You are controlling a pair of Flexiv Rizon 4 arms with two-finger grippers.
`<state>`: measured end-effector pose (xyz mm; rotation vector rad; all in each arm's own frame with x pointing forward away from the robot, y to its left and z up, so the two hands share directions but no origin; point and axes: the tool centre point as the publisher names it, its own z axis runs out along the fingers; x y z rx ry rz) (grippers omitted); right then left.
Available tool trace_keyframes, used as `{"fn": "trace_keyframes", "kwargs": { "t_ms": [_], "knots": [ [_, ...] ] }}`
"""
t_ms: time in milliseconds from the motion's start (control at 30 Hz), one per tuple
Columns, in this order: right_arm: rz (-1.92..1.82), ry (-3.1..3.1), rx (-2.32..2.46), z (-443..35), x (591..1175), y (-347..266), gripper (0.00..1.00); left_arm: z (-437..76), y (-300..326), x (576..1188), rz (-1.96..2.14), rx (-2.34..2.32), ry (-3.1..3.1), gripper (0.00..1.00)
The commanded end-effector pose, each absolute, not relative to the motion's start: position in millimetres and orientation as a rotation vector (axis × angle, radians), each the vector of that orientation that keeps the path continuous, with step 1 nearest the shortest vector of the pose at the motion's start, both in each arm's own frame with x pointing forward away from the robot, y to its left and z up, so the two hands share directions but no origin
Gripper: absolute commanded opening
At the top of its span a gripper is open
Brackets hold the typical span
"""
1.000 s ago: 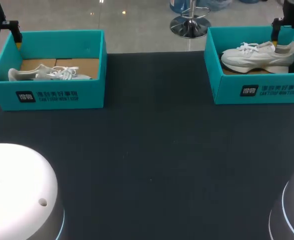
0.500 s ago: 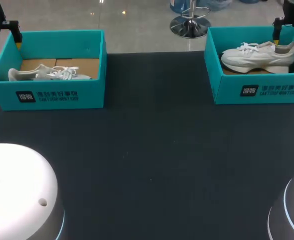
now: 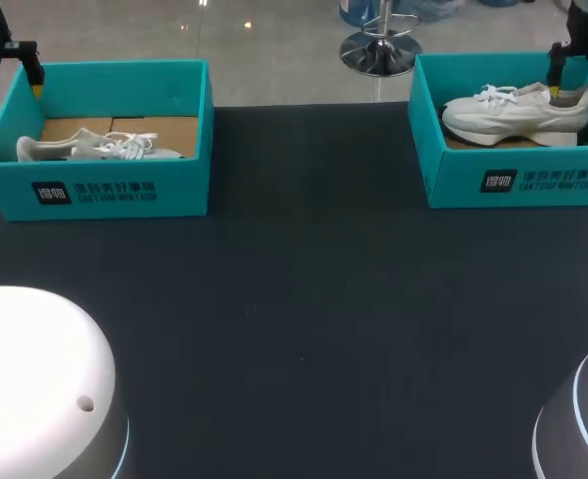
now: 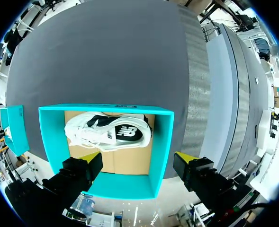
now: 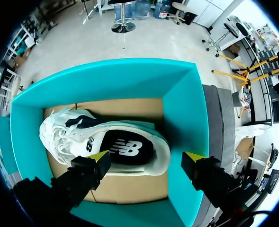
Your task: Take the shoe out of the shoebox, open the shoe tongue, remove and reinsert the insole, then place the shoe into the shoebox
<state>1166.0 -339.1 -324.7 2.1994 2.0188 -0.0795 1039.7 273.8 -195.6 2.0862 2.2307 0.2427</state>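
The right gripper point(image 5: 146, 157) is found a little lower than a second ago. In the head view its yellow tips have sunk only slightly, to about the level of the heel of the white sneaker point(image 3: 518, 112) inside the right shoebox. Its fingers are held wide apart and nothing is pinched. In the right wrist view the sneaker's rear half is framed between the two tips, though contact cannot be made out. The sneaker rests on the cardboard floor of its box, toe pointed toward the middle of the dark table point(image 3: 303, 299).

No such shift is noted at the left gripper point(image 4: 138, 158). It is likewise spread, with nothing held, and is kept over the far edge of the left shoebox point(image 3: 104, 190), where a second white sneaker point(image 3: 99, 148) lies untouched.

The descent is judged to be the opening of the first step, lifting the shoe out. The tongue and insole work is not yet begun. A further lowering and a closing around the heel would seem to be called for.
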Motion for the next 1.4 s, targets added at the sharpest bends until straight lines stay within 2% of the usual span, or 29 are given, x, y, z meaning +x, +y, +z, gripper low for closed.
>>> {"fn": "trace_keyframes", "kwargs": {
  "t_ms": [33,467,500,533,600,1400],
  "knots": [
    [-0.134,2.049,2.23,-334.2,1178.5,-342.0,1.0,-195.5,273.9,1038.5,0.247,2.086,2.23,1.0],
    [-0.147,2.073,2.244,-344.3,1177.5,-341.1,1.0,-195.5,273.9,1038.5,0.247,2.086,2.23,1.0],
    [-0.147,2.07,2.247,-345.1,1177.1,-341.5,0.78,-195.5,273.9,1038.5,0.247,2.086,2.23,1.0],
    [-0.149,2.064,2.252,-345.2,1176.7,-341.5,0.44,-195.5,273.9,1038.5,0.247,2.086,2.23,1.0],
    [-0.147,2.06,2.255,-345.4,1175.8,-342.8,0.0,-195.5,273.9,1038.5,0.247,2.086,2.23,1.0],
    [-0.146,1.989,2.271,-332.1,1164.1,-350.6,0.0,-195.5,273.9,1038.5,0.247,2.086,2.23,1.0]
  ]
}}
